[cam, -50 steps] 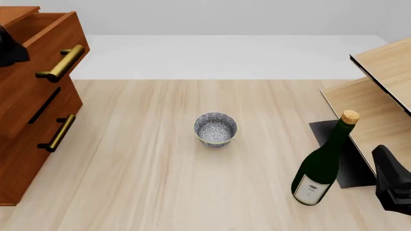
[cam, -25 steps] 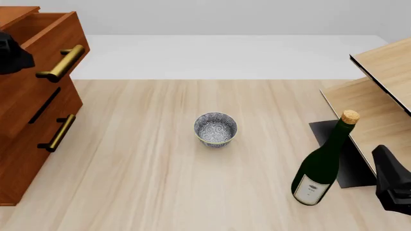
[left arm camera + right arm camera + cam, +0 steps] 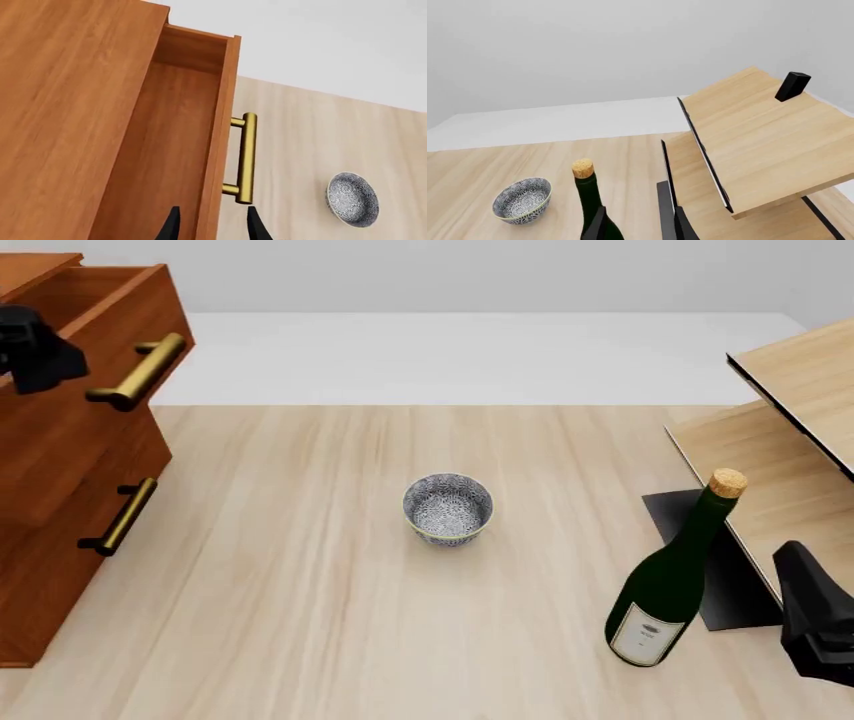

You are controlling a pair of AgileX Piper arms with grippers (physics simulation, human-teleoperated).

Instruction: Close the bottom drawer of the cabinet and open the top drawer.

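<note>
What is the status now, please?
Left pincer open, astride top drawer front. Top drawer pulled out, bottom drawer flush. Right pincer open, idle. Nothing blocking.

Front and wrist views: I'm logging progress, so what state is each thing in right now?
top drawer: pulled open
bottom drawer: closed
left gripper: open, astride the drawer front
right gripper: open, empty
wine bottle: upright, corked
bowl: upright, empty

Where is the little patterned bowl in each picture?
Front view: the bowl sits mid-table, between the cabinet and the bottle.
Left wrist view: the bowl is on the table beyond the top drawer.
Right wrist view: the bowl is beside the bottle.
Shared landmark: the pale wooden table.
</note>
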